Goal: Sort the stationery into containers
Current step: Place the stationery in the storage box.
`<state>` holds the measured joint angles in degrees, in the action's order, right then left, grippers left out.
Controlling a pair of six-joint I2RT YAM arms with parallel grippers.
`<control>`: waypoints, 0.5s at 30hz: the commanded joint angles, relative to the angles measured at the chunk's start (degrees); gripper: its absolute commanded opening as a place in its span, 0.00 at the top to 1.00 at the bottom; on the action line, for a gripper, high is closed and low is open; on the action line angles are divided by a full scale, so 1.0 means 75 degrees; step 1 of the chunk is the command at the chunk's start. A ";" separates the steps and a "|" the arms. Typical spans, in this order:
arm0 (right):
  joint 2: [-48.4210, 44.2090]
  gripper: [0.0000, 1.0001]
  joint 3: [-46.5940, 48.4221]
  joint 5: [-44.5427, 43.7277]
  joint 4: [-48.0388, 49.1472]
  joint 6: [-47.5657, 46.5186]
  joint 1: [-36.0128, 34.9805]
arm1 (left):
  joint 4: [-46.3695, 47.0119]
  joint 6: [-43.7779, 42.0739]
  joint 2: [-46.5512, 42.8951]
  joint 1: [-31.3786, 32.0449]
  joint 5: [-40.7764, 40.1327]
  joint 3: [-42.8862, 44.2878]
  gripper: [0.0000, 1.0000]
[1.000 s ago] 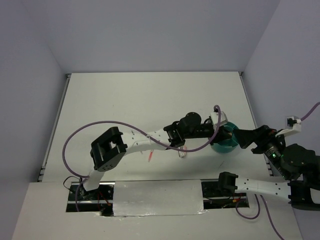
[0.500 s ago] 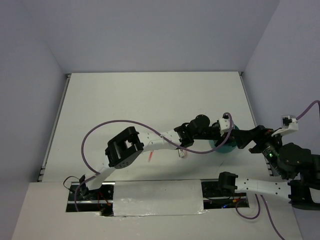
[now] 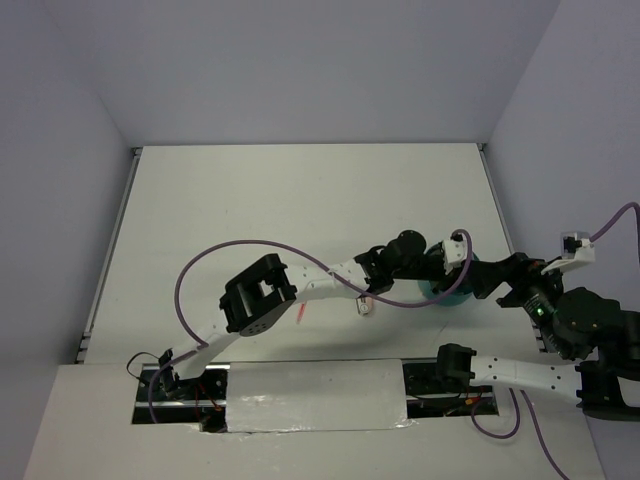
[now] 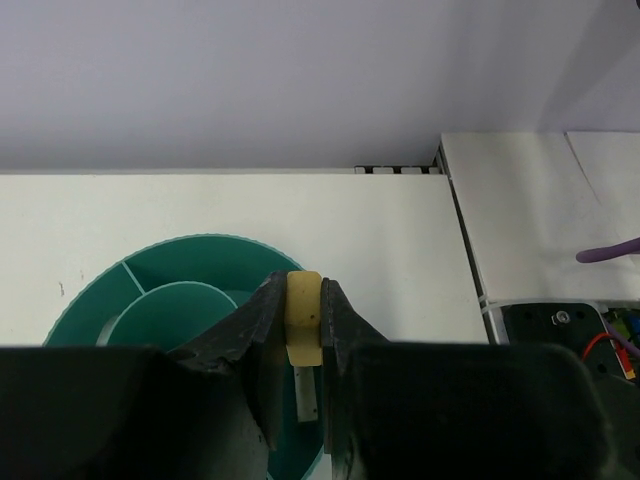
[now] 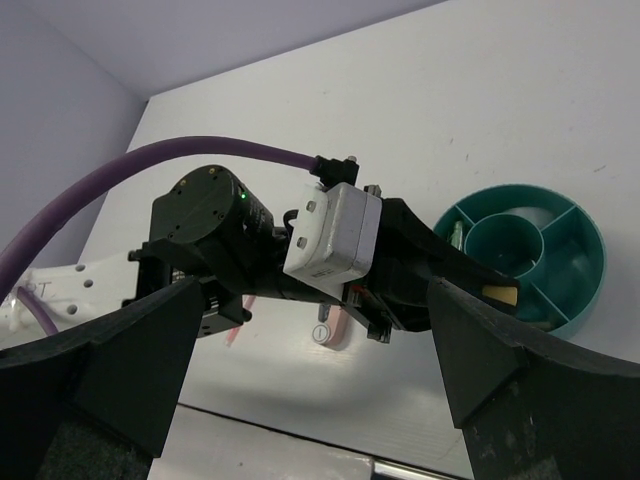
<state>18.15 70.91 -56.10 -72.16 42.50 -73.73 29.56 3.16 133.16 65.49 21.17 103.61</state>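
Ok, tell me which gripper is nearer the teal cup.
Left. The left gripper is right over the teal cup, holding the yellow-brown block above its inside. The right gripper stands open beside the cup, on its right side.

The left arm (image 3: 325,286) and right arm (image 3: 530,372) are built of white links and black joints. Purple cables (image 3: 250,243) are run along both. A white box (image 5: 335,235) is mounted at the left wrist; the left hand (image 4: 303,292) is black.
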 commanded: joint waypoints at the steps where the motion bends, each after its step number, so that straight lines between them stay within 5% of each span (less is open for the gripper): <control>1: 0.0065 0.00 0.0049 -0.0009 0.0305 -0.0065 -0.0012 | 0.0534 -0.0198 0.0151 -0.0061 0.0178 0.0166 0.81; 15: 0.0017 0.00 -0.0104 0.0097 0.0563 -0.0264 -0.0013 | 0.0676 -0.0234 0.0362 -0.0154 0.0213 0.0107 0.75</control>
<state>18.17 70.08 -54.87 -71.02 41.58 -73.73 30.48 3.07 135.17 64.64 21.45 103.61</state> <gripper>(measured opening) 0.996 0.270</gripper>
